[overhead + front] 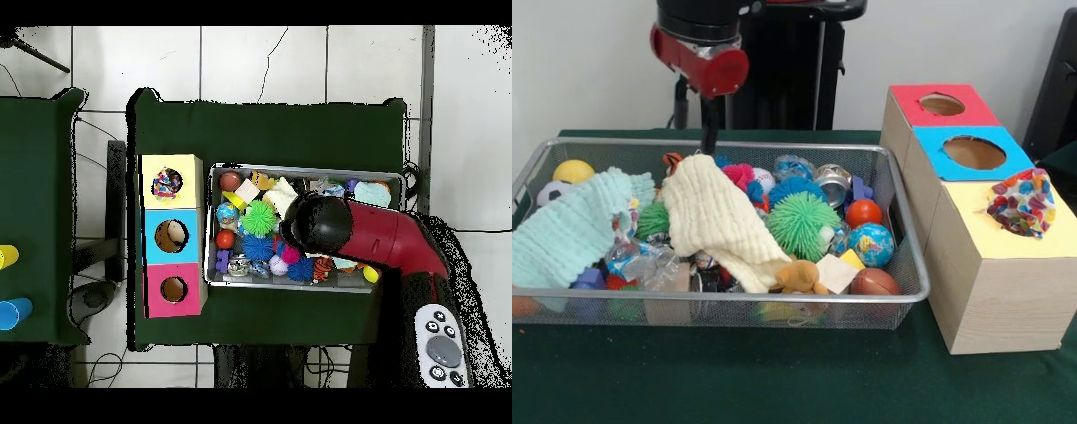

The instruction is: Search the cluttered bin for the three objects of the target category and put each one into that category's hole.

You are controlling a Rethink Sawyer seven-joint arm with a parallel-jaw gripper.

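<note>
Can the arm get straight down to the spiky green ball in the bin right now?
Probably yes. The green ball lies on top of the clutter in the bin, nothing over it; the cream cloth lies beside it, not on it. The arm hangs over the bin's far side, so it must shift across first.

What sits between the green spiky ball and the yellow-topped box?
In the front view, a globe-print ball and the bin's mesh end wall lie between the spiky ball and the yellow-topped box; an orange ball sits just behind.
</note>
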